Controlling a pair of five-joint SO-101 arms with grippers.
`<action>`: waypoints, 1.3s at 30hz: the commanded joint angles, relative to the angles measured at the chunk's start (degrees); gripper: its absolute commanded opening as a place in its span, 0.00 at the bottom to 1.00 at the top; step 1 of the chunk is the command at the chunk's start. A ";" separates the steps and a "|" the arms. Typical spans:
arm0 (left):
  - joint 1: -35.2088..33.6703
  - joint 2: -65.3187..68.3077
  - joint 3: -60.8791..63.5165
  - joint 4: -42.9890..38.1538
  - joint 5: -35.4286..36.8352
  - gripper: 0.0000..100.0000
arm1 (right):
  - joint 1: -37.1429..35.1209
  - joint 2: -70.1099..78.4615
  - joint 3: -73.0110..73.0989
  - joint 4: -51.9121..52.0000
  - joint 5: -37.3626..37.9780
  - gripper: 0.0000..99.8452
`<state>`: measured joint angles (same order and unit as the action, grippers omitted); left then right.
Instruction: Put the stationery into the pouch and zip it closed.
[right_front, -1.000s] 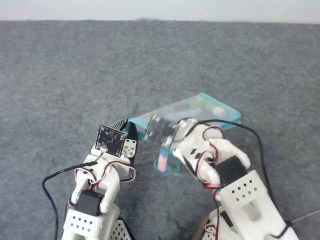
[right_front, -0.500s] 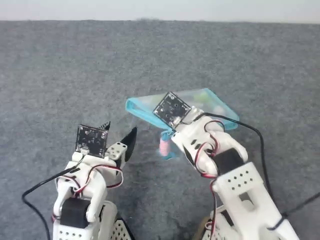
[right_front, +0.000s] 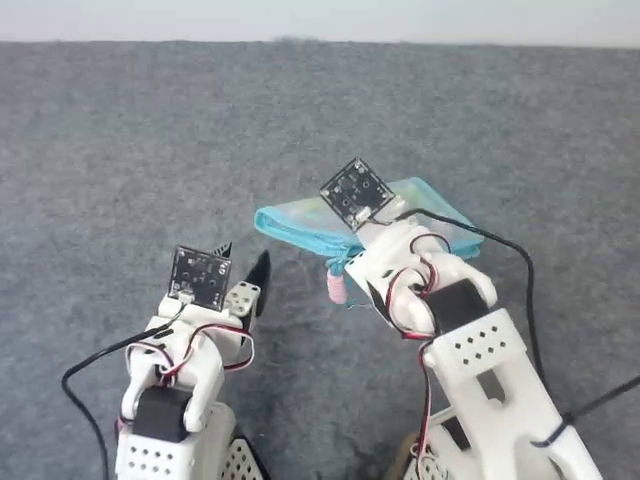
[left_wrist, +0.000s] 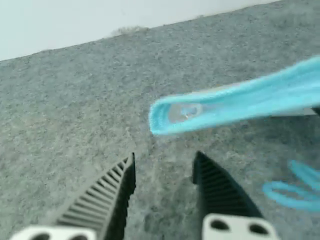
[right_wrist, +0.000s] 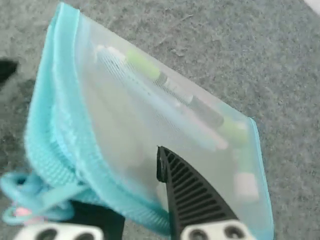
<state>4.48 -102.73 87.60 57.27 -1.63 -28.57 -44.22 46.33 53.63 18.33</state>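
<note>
Right gripper (right_wrist: 142, 192) pinching pouch (right_wrist: 100, 115) at zipper edge, one finger lying across mesh face. Stationery (right_wrist: 170, 90) sitting inside pouch, beyond that fingertip. Left gripper (left_wrist: 164, 157) part open, holding nothing; pouch end showing just ahead of its jaws, not touching.

High view: pouch (right_front: 300, 222) mid-part hidden from me under right arm (right_front: 440, 300). Left wrist view: pouch blurred, cut by frame edge. Stationery (right_wrist: 150, 70) hazy through mesh; I can't tell items.
</note>
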 joint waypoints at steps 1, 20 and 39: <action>2.99 0.62 -3.74 0.53 -2.11 0.25 | 0.75 2.42 -4.92 1.54 -1.41 0.01; 7.82 0.26 -5.67 2.73 -3.69 0.25 | -2.15 6.64 -3.69 -7.52 -4.48 0.01; 11.25 0.53 -4.09 0.26 -4.22 0.31 | -3.82 6.20 -1.67 -10.24 -6.07 0.01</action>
<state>15.38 -102.73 85.49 59.91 -5.67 -29.98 -37.63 44.75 43.69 12.97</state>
